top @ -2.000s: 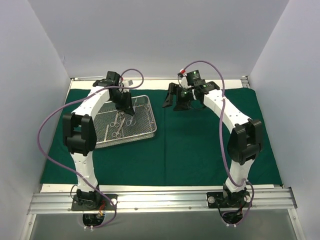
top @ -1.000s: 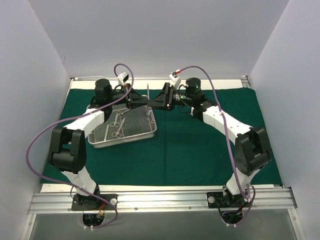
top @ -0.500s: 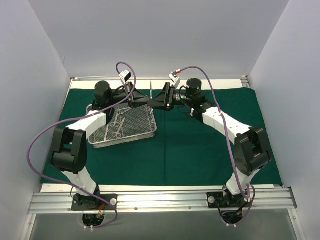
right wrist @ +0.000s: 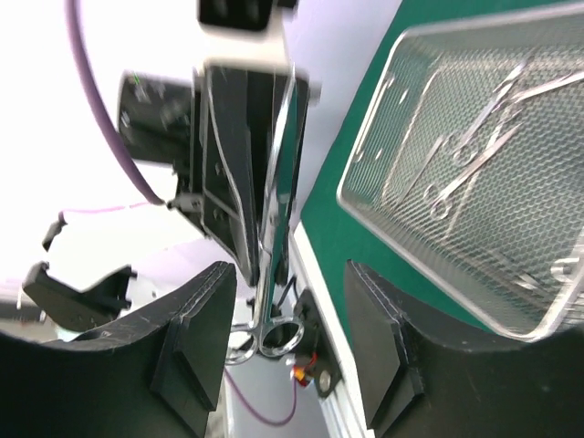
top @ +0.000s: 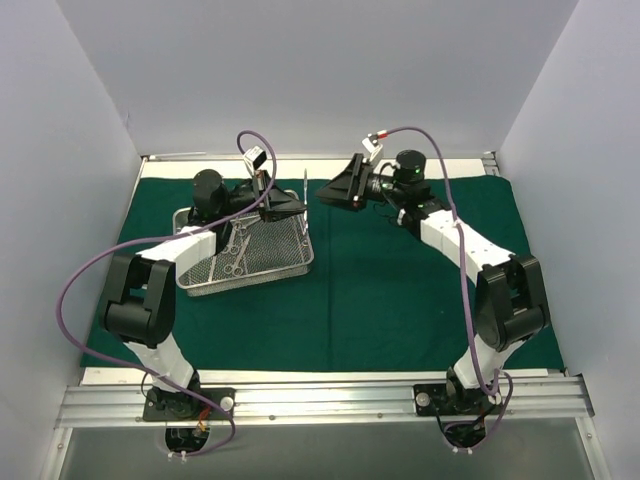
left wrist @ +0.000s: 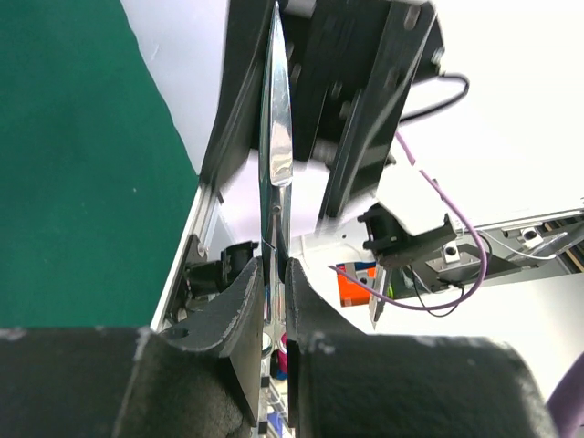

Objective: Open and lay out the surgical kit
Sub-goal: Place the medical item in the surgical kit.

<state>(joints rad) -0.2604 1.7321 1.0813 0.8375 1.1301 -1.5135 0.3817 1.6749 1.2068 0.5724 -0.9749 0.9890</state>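
My left gripper (top: 297, 209) is shut on a slim steel scissor-like instrument (top: 303, 188) and holds it upright above the far right corner of the wire-mesh tray (top: 250, 283). In the left wrist view the fingers (left wrist: 251, 301) pinch the instrument (left wrist: 276, 128). My right gripper (top: 328, 194) is open and empty, a short way right of the instrument. In the right wrist view its ring handles (right wrist: 266, 336) show between my open fingers (right wrist: 196, 338), not touching them. Several more instruments (top: 235, 250) lie in the tray (right wrist: 411, 233). The dark green cloth (top: 400, 290) lies spread flat.
White walls stand close on the left, right and back. A metal rail (top: 320, 400) with both arm bases runs along the near edge. Purple cables (top: 90, 275) loop beside each arm. Bare cloth lies right of the tray.
My right gripper has drawn back to the right, away from the left gripper and the upright instrument. The left gripper still holds the instrument, which it lifted from the tray earlier.
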